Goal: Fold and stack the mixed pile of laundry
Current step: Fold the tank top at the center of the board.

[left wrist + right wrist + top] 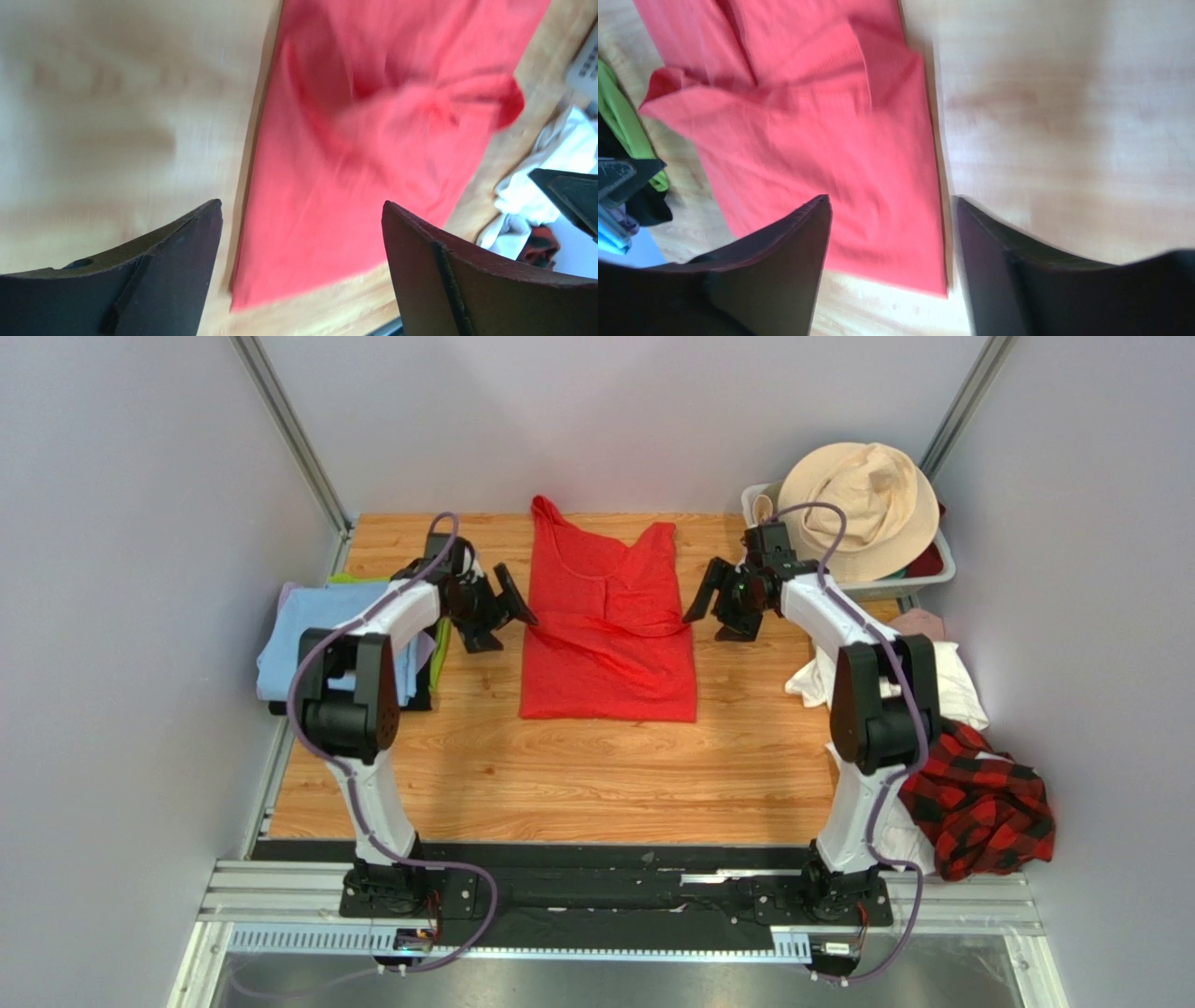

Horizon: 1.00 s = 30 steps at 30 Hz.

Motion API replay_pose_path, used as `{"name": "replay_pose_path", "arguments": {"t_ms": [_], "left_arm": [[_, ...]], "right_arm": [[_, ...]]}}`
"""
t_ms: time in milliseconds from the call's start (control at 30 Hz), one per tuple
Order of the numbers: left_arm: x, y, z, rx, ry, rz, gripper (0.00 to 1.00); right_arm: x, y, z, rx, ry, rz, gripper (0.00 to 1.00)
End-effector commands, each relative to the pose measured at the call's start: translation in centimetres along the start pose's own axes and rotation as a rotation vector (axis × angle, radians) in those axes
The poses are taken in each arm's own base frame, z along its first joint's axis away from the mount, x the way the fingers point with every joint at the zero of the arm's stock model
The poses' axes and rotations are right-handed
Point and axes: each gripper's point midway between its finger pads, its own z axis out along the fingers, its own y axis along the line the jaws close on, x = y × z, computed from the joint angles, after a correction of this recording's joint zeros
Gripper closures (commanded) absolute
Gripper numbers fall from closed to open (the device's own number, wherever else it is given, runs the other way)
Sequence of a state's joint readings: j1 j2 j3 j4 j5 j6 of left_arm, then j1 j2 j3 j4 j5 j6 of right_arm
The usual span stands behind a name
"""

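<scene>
Red shirt (609, 623), just one, lies between two grippers; left gripper (511, 604) and right gripper (707, 611) both gape wide, holding nothing.

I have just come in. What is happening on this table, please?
Two robot arms are working on laundry. A bright red soft shirt lies spread out on the wooden table between them. The left gripper and the right gripper are both open, one near each side edge of the shirt, and hold nothing. White cloths and a red-and-black plaid shirt lie unfolded in a heap at the right.
</scene>
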<state>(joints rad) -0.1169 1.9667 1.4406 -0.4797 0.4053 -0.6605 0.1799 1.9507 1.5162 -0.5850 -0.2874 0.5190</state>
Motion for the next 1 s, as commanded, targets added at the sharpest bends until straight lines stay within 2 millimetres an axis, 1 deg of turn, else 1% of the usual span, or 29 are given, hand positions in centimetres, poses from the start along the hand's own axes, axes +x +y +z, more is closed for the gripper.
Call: {"name": "replay_pose_path", "arguments": {"t_ms": [0, 33, 67, 100, 133, 167, 200, 233, 267, 300, 333, 367, 400, 467, 533, 633, 700, 800, 967], "left_arm": [[2.5, -0.4, -4.2, 0.033, -0.059, 0.067, 0.11], [3.4, 0.1, -4.3, 0.028, -0.049, 0.068, 0.14], [4.1, 0.0, -4.9, 0.037, -0.055, 0.078, 0.16], [5.8, 1.1, -4.5, 0.026, -0.024, 0.068, 0.20], [6.7, 1.2, -4.5, 0.040, -0.004, 0.067, 0.25], [7.3, 1.1, -4.7, 0.051, -0.006, 0.075, 0.26], [8.7, 2.1, -4.4, 0.032, 0.020, 0.065, 0.26], [9.2, 2.3, -4.4, 0.026, 0.023, 0.066, 0.26], [9.7, 2.4, -4.5, 0.025, 0.023, 0.078, 0.26], [10.5, 3.1, -4.4, 0.011, 0.036, 0.073, 0.25], [10.8, 3.3, -4.3, 0.009, 0.040, 0.072, 0.25], [11.0, 3.4, -4.2, 0.014, 0.042, 0.074, 0.25], [11.5, 3.8, -4.1, 0.008, 0.054, 0.070, 0.25], [11.9, 4.0, -3.8, 0.012, 0.062, 0.068, 0.26], [12.2, 4.1, -3.4, 0.021, 0.076, 0.063, 0.27], [12.3, 4.3, -3.0, 0.018, 0.087, 0.060, 0.29], [12.2, 4.3, -2.8, 0.020, 0.087, 0.061, 0.32], [12.1, 4.5, -2.5, 0.007, 0.082, 0.064, 0.34], [12.7, 4.9, -2.1, -0.003, 0.084, 0.062, 0.39]], "right_arm": [[0.8, 1.2, -4.1, -0.055, -0.094, -0.059, 0.36], [2.8, 0.1, -3.7, -0.035, -0.055, -0.052, 0.44], [3.8, 0.3, -4.3, -0.045, -0.054, -0.061, 0.49], [4.7, 0.1, -4.2, -0.047, -0.044, -0.065, 0.53], [6.9, -1.2, -3.7, -0.030, 0.000, -0.046, 0.58], [7.5, -1.2, -4.2, -0.042, -0.002, -0.046, 0.58], [8.0, -1.3, -4.1, -0.052, 0.001, -0.046, 0.58], [8.9, -1.6, -4.1, -0.052, 0.015, -0.036, 0.56], [10.2, -2.3, -3.9, -0.046, 0.037, -0.035, 0.54], [10.7, -2.4, -3.8, -0.052, 0.042, -0.035, 0.53], [11.3, -2.4, -3.8, -0.062, 0.053, -0.030, 0.50], [12.4, -2.8, -3.5, -0.063, 0.077, -0.026, 0.49], [12.6, -2.7, -3.4, -0.074, 0.081, -0.025, 0.49], [13.4, -2.8, -3.1, -0.087, 0.098, -0.015, 0.49], [13.7, -3.0, -2.8, -0.084, 0.107, -0.011, 0.49], [13.9, -3.2, -2.3, -0.079, 0.117, -0.012, 0.49], [13.7, -3.0, -2.0, -0.084, 0.117, -0.014, 0.50], [13.7, -3.0, -1.4, -0.068, 0.123, -0.019, 0.53], [14.5, -2.9, -0.7, -0.043, 0.154, -0.037, 0.55]]}}
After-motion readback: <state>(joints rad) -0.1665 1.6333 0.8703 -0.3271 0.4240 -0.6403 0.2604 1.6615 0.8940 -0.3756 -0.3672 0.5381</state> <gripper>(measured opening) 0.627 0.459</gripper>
